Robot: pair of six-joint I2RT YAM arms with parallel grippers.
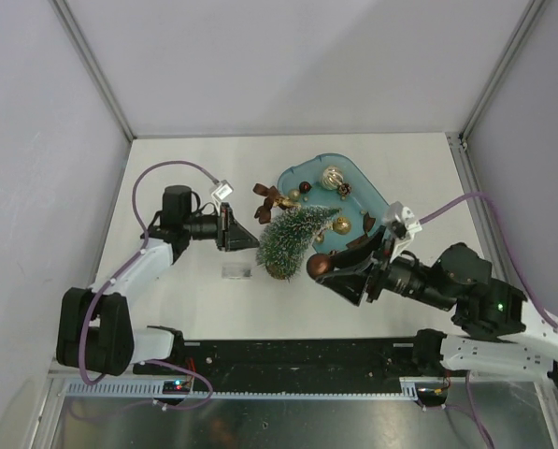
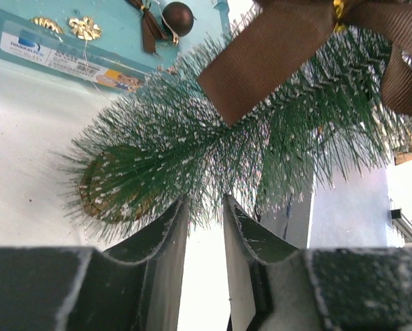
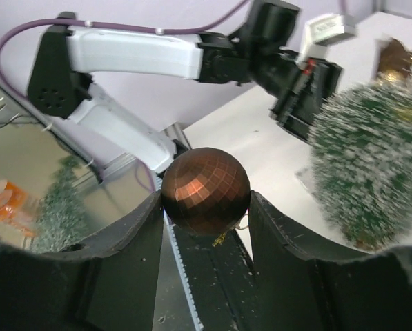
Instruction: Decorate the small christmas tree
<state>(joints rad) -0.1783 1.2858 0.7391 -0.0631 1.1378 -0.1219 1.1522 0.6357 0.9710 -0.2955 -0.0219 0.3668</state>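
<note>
Jaws: right gripper (image 3: 204, 207) clamps copper bauble (image 3: 206, 186); left gripper (image 2: 206, 210) barely parted, empty. Nestle bauble gently into small christmas tree (image 1: 293, 240) bristles.

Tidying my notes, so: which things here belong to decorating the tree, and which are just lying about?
Job: small christmas tree, brown ball in the right gripper, teal tray of ornaments, brown bow.
Lying about: small clear piece on the table beside the tree.

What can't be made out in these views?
Left wrist: whether the left claw pinches the frosted green bottle-brush tree; bristles hide its tips.
Right wrist: beyond the brown faceted ball in the right claw, the tree is blurred, cut by the edge.
Top: pale object on the white table, too small to identify.
</note>
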